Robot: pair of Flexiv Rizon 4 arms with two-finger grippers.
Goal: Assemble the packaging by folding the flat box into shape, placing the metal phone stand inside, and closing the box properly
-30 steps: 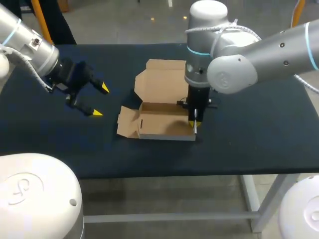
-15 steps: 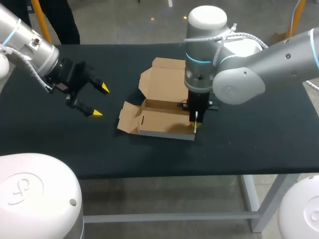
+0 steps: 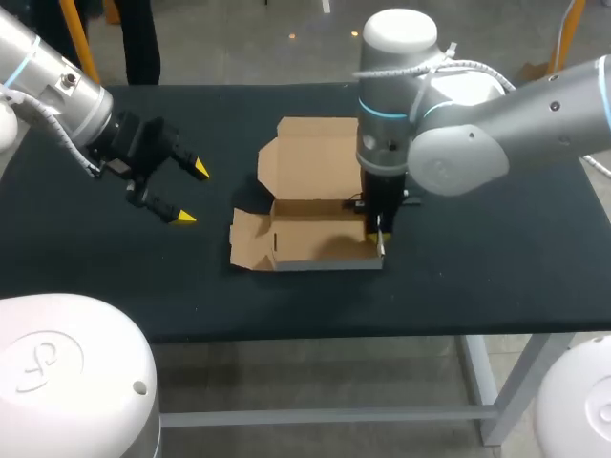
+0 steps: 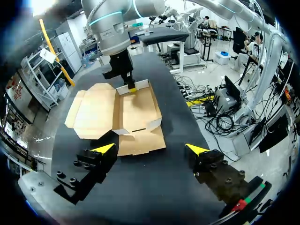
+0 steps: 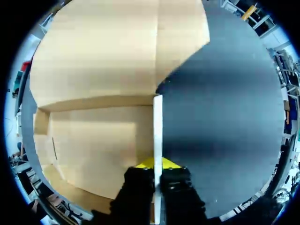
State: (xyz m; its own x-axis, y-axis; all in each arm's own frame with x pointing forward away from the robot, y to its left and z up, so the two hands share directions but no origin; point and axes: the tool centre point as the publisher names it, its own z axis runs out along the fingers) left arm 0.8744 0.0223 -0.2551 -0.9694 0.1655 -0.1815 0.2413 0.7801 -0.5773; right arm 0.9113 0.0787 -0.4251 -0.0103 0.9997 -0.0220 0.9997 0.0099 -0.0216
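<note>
**Box half-formed, stand not in yet**

Status: early-mid, by my read. The box (image 3: 315, 215) sits mid-surface (image 3: 496, 239), partly folded. Tray base is down, and the front and back walls look up. The lid flap (image 3: 310, 157) lies open and flat behind the tray. The left side flap (image 3: 250, 240) is splayed out on the surface, not tucked.

R arm: the right pincer (image 3: 379, 243) comes straight down at the box's right end. It's clenched on the right side wall (image 5: 158, 140). In the wrist view the thin cardboard edge runs up between the two fingers, wall upright.

L arm: the left pincer (image 3: 186, 194) is released, fingers wide apart, holding nothing. It hangs above the surface well apart from the box, to its left, facing it.

Phone stand: not seen in any view. Tray interior looks bare, as far as visible.

Done, approx: tray roughly raised, right wall stood up.

Left to do:
- Tuck the left side flap in.
- Lock the side walls so the tray keeps its shape w/o a grip.
- Fetch the stand and put it inside.
- Fold the lid over and tuck it shut.

Most of the job remains.
</note>
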